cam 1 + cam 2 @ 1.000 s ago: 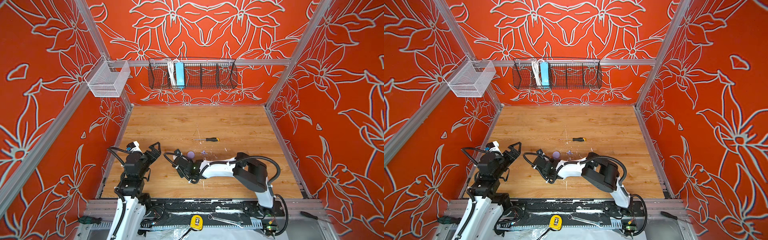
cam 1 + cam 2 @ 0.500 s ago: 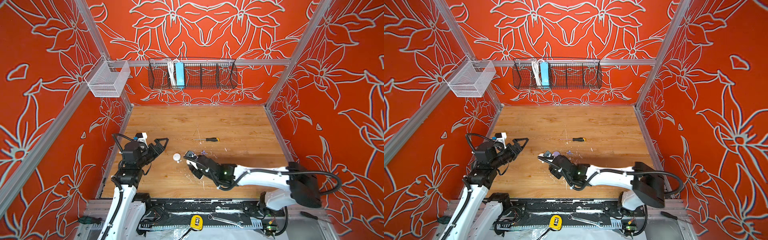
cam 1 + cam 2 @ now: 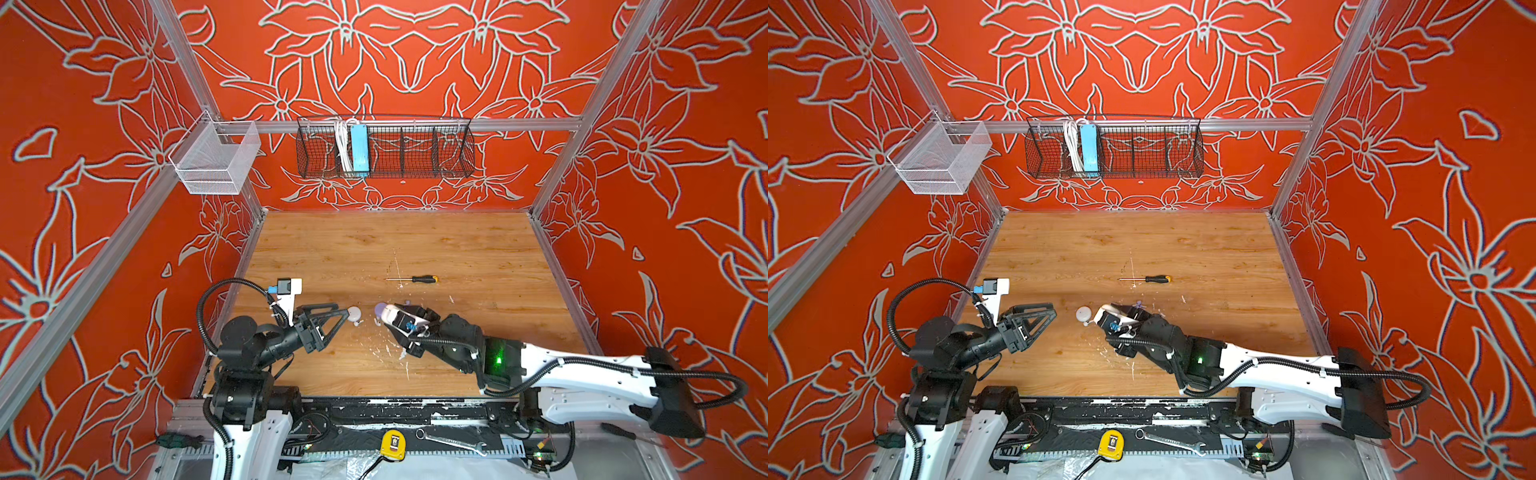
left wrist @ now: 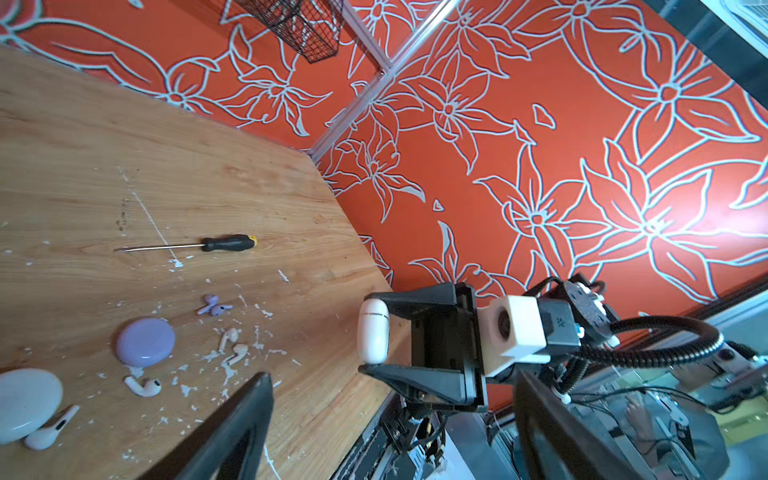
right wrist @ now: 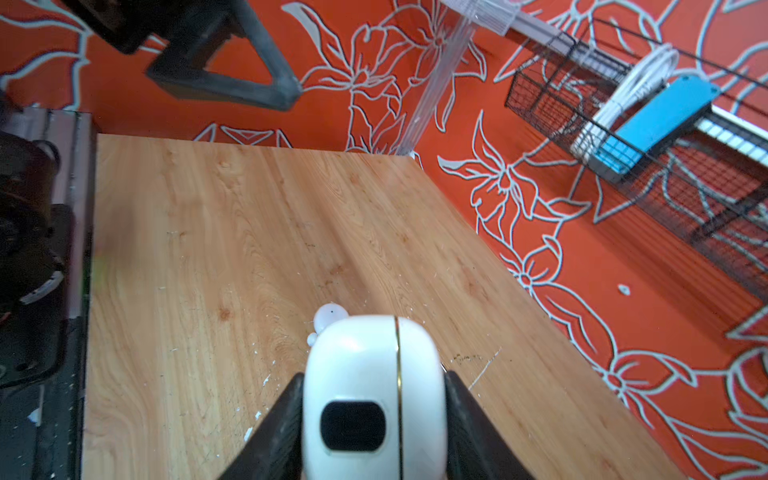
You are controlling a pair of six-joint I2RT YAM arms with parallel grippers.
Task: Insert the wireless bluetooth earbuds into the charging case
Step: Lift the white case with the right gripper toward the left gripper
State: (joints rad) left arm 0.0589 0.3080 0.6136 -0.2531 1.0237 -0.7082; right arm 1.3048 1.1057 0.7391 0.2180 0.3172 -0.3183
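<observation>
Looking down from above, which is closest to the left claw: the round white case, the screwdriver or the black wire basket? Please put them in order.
From the left gripper, in a top view:
1. round white case, lying just off its tips, to the right.
2. screwdriver, farther back, toward the middle.
3. black wire basket, hanging high at the back.

Orange-red walls printed with large white-outlined flowers enclose three sides of a pale wood-grain tabletop, flecked with white near its front. Aluminium posts stand in the back corners, joined by a rail. From it hangs a black wire basket holding a blue box and a coiled white cable; a white mesh basket hangs by the left corner. The light is even.
</observation>
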